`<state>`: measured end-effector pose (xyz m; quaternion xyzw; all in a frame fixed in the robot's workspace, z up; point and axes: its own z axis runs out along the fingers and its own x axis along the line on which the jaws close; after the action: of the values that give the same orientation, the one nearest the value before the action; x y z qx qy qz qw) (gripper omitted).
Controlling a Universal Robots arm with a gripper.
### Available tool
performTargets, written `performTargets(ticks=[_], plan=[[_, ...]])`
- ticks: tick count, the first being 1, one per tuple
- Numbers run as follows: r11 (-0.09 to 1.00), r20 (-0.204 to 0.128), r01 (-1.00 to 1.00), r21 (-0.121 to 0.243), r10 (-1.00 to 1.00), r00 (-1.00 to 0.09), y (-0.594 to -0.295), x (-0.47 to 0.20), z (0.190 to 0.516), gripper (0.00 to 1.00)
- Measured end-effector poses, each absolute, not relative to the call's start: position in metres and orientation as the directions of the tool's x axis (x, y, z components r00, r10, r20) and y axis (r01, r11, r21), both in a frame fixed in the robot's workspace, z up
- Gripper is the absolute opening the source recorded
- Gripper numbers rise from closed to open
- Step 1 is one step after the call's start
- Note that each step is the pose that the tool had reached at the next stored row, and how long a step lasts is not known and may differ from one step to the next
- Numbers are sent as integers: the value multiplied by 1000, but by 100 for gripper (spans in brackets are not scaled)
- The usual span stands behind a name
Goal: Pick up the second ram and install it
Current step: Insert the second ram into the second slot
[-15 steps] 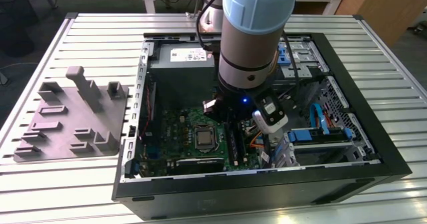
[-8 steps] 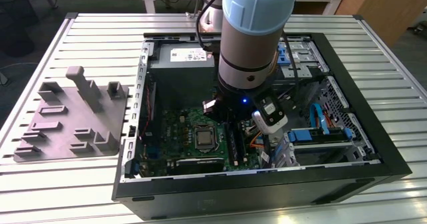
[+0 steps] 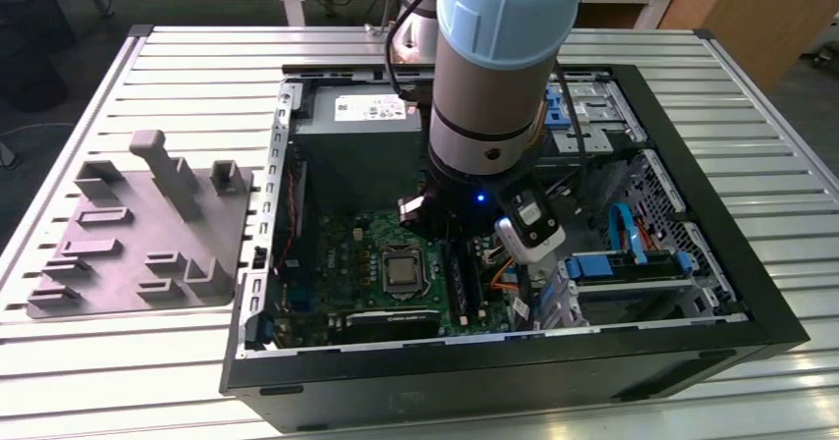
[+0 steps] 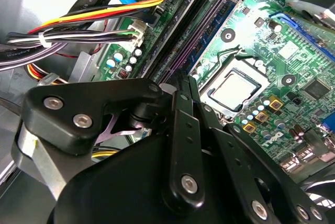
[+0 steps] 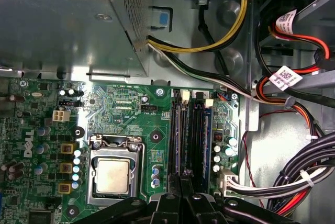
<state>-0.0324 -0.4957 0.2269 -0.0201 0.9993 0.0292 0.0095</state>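
Second ram is hidden; it is judged to sit under the gripper, at one end of the slot rails. As a thin, light, stiff board, it is best held by its long flat faces, never bent, with chips and contacts spared. The arm is held upright above the slot rails, with the wrist down inside the case. The gripper is shut; whether it is clamped on anything cannot be told.
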Motion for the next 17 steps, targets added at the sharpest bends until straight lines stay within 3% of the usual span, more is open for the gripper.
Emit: performTargets(ticks=[17], plan=[[998,-20,3,57,4,-1000,-496,-32,227,11]])
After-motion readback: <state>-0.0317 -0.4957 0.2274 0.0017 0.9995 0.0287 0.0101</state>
